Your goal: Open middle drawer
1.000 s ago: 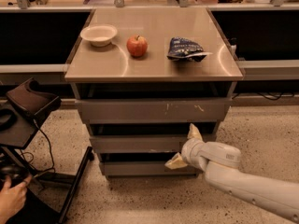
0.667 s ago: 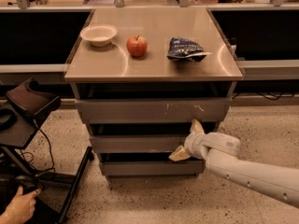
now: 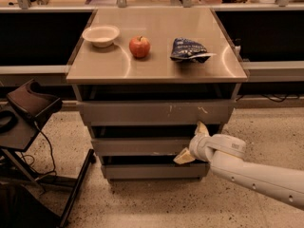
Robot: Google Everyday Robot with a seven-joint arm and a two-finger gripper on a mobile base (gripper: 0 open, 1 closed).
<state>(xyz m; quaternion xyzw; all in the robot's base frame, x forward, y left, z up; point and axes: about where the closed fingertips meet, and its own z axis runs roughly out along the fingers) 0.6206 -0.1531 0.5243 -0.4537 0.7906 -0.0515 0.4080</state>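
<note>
Middle drawer (image 3: 142,146) runs lengthwise left-right, front facing the camera, with the claw (image 3: 192,142) spread wide, straddling its right end.

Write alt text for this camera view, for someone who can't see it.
A robot arm's gripper sits at the right end of the middle drawer of a grey metal cabinet, fingers spread above and below its front. A bowl, an apple and a snack bag rest on top.

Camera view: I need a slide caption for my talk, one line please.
End effector at the right end of the middle drawer, under a cabinet top holding bowl, apple and chip bag.
</note>
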